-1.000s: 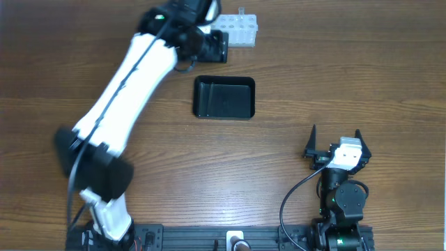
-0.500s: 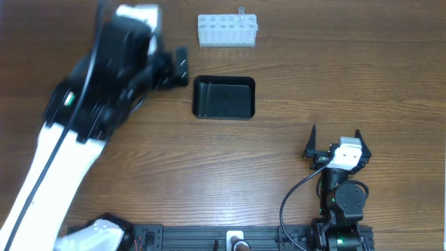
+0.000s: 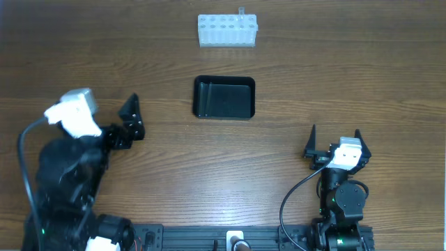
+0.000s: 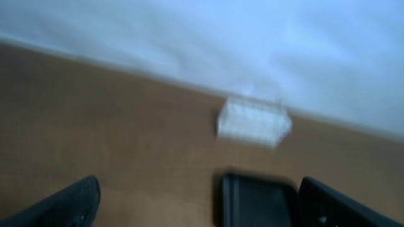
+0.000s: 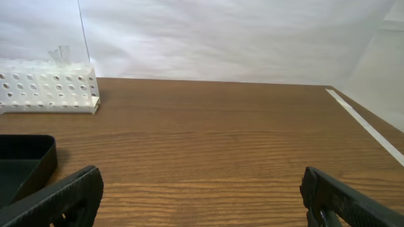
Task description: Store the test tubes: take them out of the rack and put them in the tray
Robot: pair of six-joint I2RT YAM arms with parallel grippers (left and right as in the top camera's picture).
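Reaching for the rack [image 3: 227, 31] from here carries risk. The one clear test tube [image 3: 241, 12] I can see stands at the corner farthest from the left end effector [image 3: 134, 117], and a slanted pull could tip the light rack. Left end effector released, empty; rack well ahead of it, beyond the black tray [image 3: 224, 97]. Right end effector [image 3: 334, 134] also released, well apart from both.

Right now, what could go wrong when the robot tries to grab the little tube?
1. The test tube is thin and see-through, sticking up at one end of the rack; the left arm's open fingers could miss it or nudge it crooked.
2. The rack looks light, so a bump might slide or tip it.
3. The tray lies between the arms and the rack; a low reach could knock it.
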